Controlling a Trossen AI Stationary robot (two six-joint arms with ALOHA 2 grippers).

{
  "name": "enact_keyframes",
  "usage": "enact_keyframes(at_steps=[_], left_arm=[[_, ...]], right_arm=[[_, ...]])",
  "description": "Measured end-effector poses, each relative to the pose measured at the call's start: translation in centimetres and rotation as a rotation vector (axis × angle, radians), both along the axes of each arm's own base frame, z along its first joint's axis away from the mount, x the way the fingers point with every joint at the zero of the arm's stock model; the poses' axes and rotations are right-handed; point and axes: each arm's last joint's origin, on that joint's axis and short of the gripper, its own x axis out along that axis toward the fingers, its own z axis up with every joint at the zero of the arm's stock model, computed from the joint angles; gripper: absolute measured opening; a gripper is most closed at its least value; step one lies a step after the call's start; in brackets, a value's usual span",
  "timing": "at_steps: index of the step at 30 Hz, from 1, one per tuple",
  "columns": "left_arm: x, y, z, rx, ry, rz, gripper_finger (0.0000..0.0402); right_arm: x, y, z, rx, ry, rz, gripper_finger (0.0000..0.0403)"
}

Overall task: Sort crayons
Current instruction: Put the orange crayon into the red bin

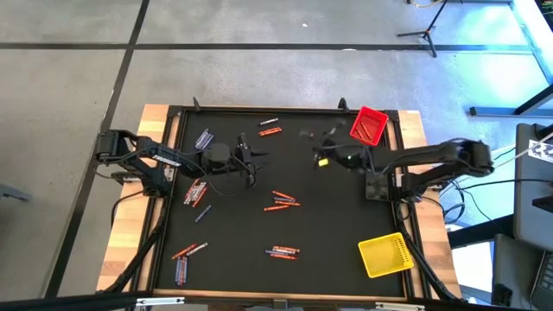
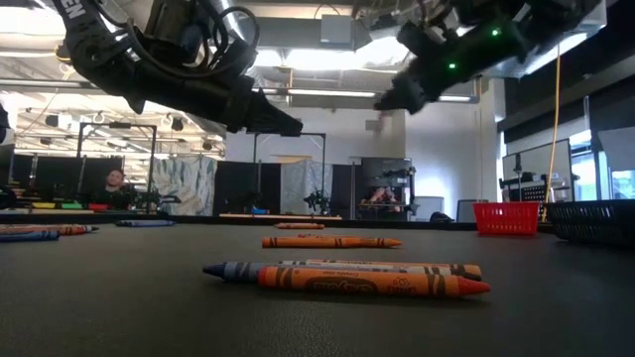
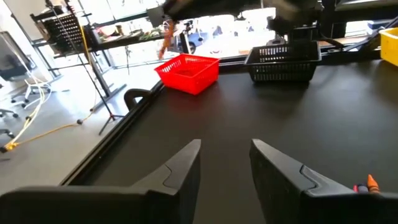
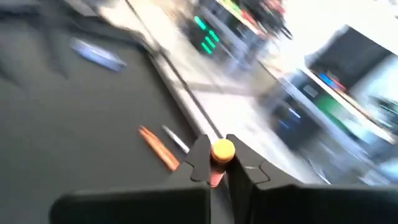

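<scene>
From above, thin red-orange, blue and grey wax crayons (image 1: 282, 201) lay scattered on the black table (image 1: 328, 242). The left gripper (image 1: 256, 156) hung spread and empty. In the right wrist view, the right gripper (image 4: 216, 163) pinched one yellow crayon (image 4: 222, 151)

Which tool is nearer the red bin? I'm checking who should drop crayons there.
Right. The right tool hangs just inward of the red bin at the table's far right corner; the left tool sits left of the table's middle, farther off.
</scene>
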Motion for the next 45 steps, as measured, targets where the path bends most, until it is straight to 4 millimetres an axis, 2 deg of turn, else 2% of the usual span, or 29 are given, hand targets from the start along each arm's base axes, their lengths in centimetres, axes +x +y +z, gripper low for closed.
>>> enact_keyframes(at_steps=[7, 14, 21, 33, 41, 45], left_arm=[[0.0, 0.0, 0.0, 0.000, 0.002, 0.000, 0.0131], [0.0, 0.0, 0.0, 0.000, 0.002, -0.001, 0.0131], [0.0, 0.0, 0.0, 0.000, 0.002, -0.002, 0.0131], [0.0, 0.0, 0.0, 0.000, 0.003, -0.002, 0.0131], [0.0, 0.0, 0.0, 0.000, 0.003, -0.002, 0.0131], [0.0, 0.0, 0.0, 0.000, 0.003, 0.001, 0.0131]], right_arm=[[-4.2, -3.0, 1.4, 0.061, 0.221, -0.247, 0.0016], [-7.4, -6.3, 0.3, 0.190, 0.344, -0.415, 0.0023], [-9.7, -10.2, -0.7, 0.337, 0.319, -0.539, 0.0019], [-11.5, -14.2, -4.3, 0.525, 0.363, -0.684, 0.0029], [-11.7, -15.1, -5.8, 0.558, 0.411, -0.712, 0.0042], [-11.7, -15.1, -5.8, 0.558, 0.417, -0.709, 0.0068]])
